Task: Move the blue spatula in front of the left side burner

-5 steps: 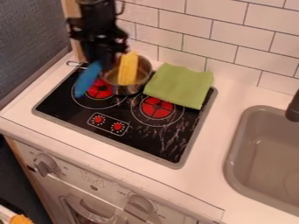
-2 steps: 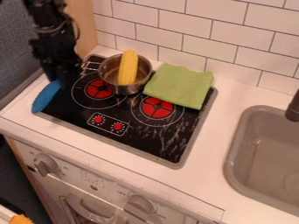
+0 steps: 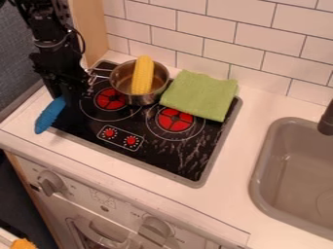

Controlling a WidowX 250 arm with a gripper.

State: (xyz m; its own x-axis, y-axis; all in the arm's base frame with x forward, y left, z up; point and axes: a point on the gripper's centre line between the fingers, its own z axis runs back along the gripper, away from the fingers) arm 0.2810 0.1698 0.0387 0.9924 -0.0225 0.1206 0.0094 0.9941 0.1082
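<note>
Camera view: The black robot arm point(image 3: 48, 30) enters at the upper left, its upper part cut off by the top edge. The black two-finger gripper point(image 3: 69, 97) is closed on the upper end of the blue spatula point(image 3: 49, 115); the grip point itself is hidden among dark parts. The spatula slants across the left border of the black cooktop point(image 3: 170, 158), left of the left burner point(image 3: 110, 99); whether it touches the surface cannot be determined. The steel pot point(image 3: 138, 100), containing a yellow corn cob point(image 3: 142, 75), overlaps that burner's outer ring. The green cloth point(image 3: 200, 95) covers the cooktop's rear right corner. The grey sink point(image 3: 257, 180) and dark faucet point(image 3: 326, 122) are cut off at the right edge.
</note>
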